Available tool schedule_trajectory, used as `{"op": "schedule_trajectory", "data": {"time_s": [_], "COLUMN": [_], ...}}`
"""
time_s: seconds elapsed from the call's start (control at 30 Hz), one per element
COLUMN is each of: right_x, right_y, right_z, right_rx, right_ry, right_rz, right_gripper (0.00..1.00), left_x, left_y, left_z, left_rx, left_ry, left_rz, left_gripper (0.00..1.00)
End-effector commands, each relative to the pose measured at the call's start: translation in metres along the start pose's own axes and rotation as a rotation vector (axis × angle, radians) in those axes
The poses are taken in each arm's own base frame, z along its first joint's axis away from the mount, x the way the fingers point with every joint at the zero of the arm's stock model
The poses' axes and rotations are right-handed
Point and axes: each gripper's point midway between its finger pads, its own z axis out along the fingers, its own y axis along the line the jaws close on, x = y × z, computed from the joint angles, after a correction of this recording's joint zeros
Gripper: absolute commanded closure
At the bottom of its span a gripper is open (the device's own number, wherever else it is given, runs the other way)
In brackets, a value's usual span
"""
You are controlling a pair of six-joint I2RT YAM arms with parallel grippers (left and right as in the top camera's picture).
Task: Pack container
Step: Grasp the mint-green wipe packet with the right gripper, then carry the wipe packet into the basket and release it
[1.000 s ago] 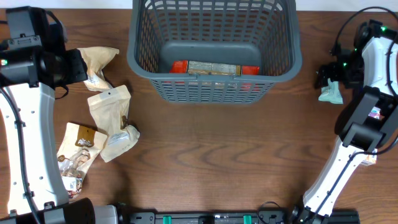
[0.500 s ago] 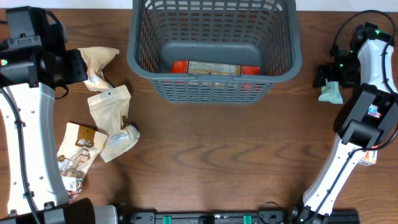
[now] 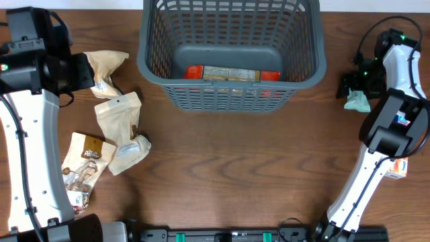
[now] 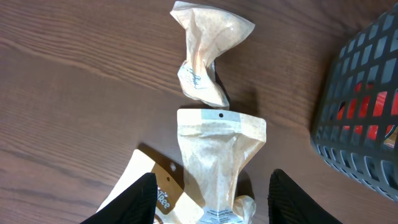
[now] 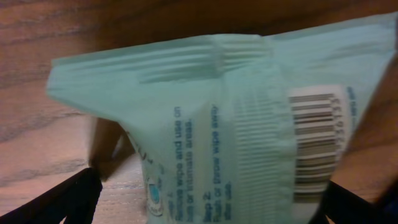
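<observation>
Checking layout, big to small. Brown wood-grain worktop (image 3: 222, 168) carries everything.

Dark grey slotted plastic container (image 3: 228, 98), rectangular with rounded corners and a thick rim, sits between the two sets of fingers. It's toward the right arm's side of the left fingers (image 3: 78, 71) and toward the left arm's side of the right fingers (image 3: 352, 82). Its long axis runs along the line joining them. Right fingers are nearer, close to the container's end wall; left fingers are well apart from it. Lattice walls, solid floor, upright, mostly bare inside. One flat red-and-beige packet (image 3: 232, 74) lies against the wall nearest the arm bases.

Left fingers: apart, holding nothing, hovering over loose tan paper pouches.
- Flat tan pouch with a hang hole (image 4: 219, 155) lies directly below, between them, long axis pointing away from the fingers.
- Crumpled tan pouch (image 4: 202, 56) sits just beyond its far end.
- Printed kraft pouch (image 3: 84, 163) lies back toward the left arm's base.

Right fingers: apart, straddling a small mint-green plastic packet with a barcode (image 5: 236, 124). Bare worktop shows between one finger and the packet, so I'd call it not clamped yet.

Judgement: next call looks like closing here, then a short carry over the rim toward the left arm's side.
</observation>
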Motion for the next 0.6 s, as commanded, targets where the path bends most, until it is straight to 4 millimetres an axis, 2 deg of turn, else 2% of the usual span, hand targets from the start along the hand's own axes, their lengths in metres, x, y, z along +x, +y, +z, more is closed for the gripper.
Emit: {"op": "schedule_trajectory", "data": {"time_s": [0.0,0.03,0.1,0.23,0.27,0.3,0.4,0.47,0.57], "right_x": [0.002,0.002,0.002,0.002,0.002,0.002,0.0,-0.003,-0.015], "right_y": [-0.001,-0.001,-0.001,0.003,0.003,0.004,0.008,0.009,0.007], "right_z": [0.008,0.008,0.008,0.008,0.008,0.007,0.001,-0.011,-0.046], "right_rx": [-0.005,-0.005,-0.005,-0.027,-0.027,-0.031,-0.049,-0.04,-0.015], "right_ry": [0.014,0.014,0.014,0.015,0.016,0.016,-0.002,-0.029,-0.118], "right_rz": [0.02,0.02,0.024,0.022,0.022,0.022,0.025,0.031,0.025], "right_gripper": [0.14,0.15,0.25,0.76,0.94,0.99,0.99,0.99,0.99], "left_x": [0.001,0.001,0.001,0.001,0.001,0.001,0.001,0.001,0.001], "left_y": [0.0,0.0,0.0,0.0,0.0,0.0,0.0,0.0,0.0], "left_z": [0.001,0.001,0.001,0.001,0.001,0.001,0.001,0.001,0.001], "left_rx": [-0.001,-0.001,-0.001,-0.001,-0.001,-0.001,-0.001,-0.001,-0.001], "left_ry": [0.008,0.008,0.008,0.008,0.008,0.008,0.008,0.008,0.007], "left_rz": [0.005,0.006,0.006,0.006,0.006,0.006,0.006,0.006,0.006], "left_gripper": [0.53,0.53,0.53,0.53,0.53,0.53,0.53,0.53,0.53]}}
